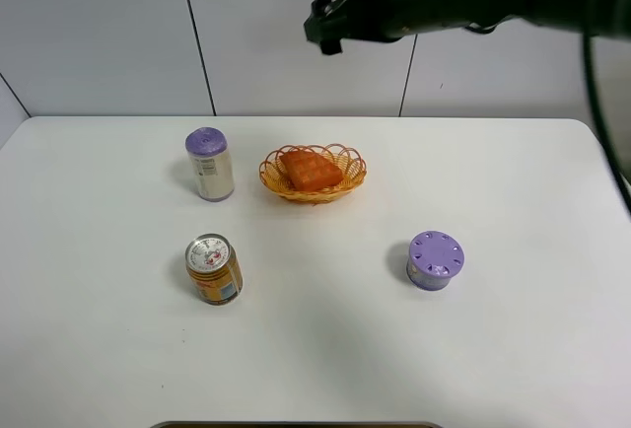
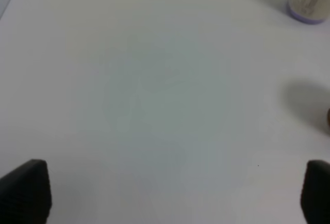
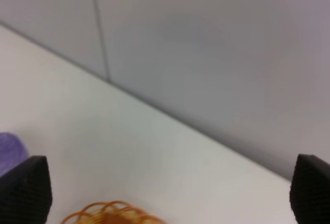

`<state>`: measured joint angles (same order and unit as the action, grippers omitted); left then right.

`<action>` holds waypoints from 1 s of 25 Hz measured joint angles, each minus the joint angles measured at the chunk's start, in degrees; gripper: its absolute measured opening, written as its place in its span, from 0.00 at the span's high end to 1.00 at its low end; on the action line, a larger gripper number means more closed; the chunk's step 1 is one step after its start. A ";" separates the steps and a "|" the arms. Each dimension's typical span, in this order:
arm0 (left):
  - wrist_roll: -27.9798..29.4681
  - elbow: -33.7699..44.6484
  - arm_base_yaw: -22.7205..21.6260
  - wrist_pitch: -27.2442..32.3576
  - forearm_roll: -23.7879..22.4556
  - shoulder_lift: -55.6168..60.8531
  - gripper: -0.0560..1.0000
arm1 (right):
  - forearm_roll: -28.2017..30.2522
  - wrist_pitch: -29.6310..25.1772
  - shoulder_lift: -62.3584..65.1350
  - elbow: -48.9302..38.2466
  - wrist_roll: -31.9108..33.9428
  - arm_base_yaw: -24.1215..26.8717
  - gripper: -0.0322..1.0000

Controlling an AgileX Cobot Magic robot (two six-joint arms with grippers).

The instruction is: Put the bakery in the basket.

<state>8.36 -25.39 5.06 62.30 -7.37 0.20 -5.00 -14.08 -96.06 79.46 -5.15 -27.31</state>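
already inside the basket — the bakery, flat

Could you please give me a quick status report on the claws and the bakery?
Right claw open, empty, raised above basket. Left claw open over bare table. Bakery lying in basket. Nothing in the way.

The right arm is reaching in high, its right claw hanging spread wide and empty. The left claw is gaping wide, empty too.
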 joint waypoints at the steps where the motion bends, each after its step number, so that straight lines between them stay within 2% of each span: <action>1: 0.00 0.00 0.00 0.00 0.00 0.00 0.01 | 1.03 -1.64 2.19 0.00 0.40 0.97 0.08; 11: 0.00 0.00 0.00 0.00 0.00 0.00 0.01 | 13.35 -17.70 22.98 0.00 0.80 12.70 0.08; 16: 0.00 0.00 0.00 0.00 0.00 0.00 0.01 | 18.29 -21.38 31.66 0.00 0.80 14.90 0.08; 21: 0.00 0.00 0.00 0.00 0.00 0.00 0.01 | 20.73 -25.48 37.57 0.00 0.80 14.90 0.08; 25: 0.00 0.00 0.00 0.00 0.00 0.00 0.01 | 24.88 -29.83 44.55 0.00 0.80 14.90 0.08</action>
<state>8.36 -25.39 5.06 62.30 -7.37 0.20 19.88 -43.91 -51.51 79.46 -4.34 -12.41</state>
